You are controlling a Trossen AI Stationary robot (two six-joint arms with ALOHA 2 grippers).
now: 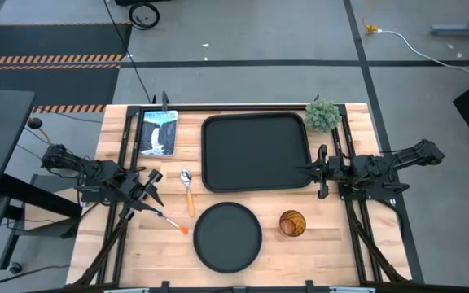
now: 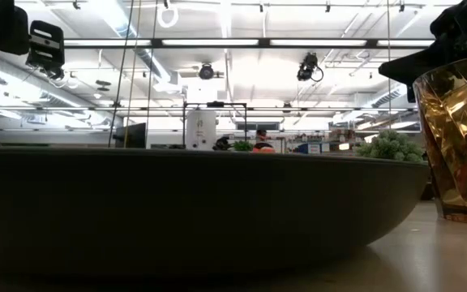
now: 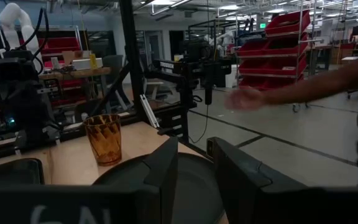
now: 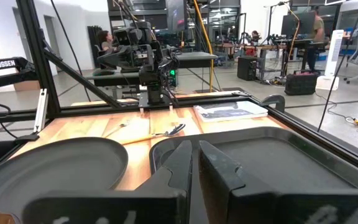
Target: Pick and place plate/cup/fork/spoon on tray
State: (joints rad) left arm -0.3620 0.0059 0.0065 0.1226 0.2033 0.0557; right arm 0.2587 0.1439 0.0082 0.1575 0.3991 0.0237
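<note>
High view shows me the wooden desk (image 1: pixel 332 244) with all things still outside the tray (image 1: pixel 255 152), the biggest item, a black rounded rectangle with a raised rim, lying empty at the far middle. Just before it lies the plate (image 1: pixel 228 236), round, matte black, near the front edge. The picture booklet (image 1: pixel 158 131) lies left of the tray, and the fuzzy green plant ball (image 1: pixel 322 115) touches the tray's far right corner. The cup (image 1: pixel 292 223), amber translucent glass, stands upright just right of the plate. The spoon (image 1: pixel 187 190) lies left of the plate, its long axis near-to-far, shiny bowl pointing far. The fork (image 1: pixel 167 219) lies diagonally, orange handle toward the plate, partly under the left pincer (image 1: pixel 151 185), whose fingers stand open. The right pincer (image 1: pixel 322 172) waits at the tray's right rim, fingers nearly closed, holding nothing.
</note>
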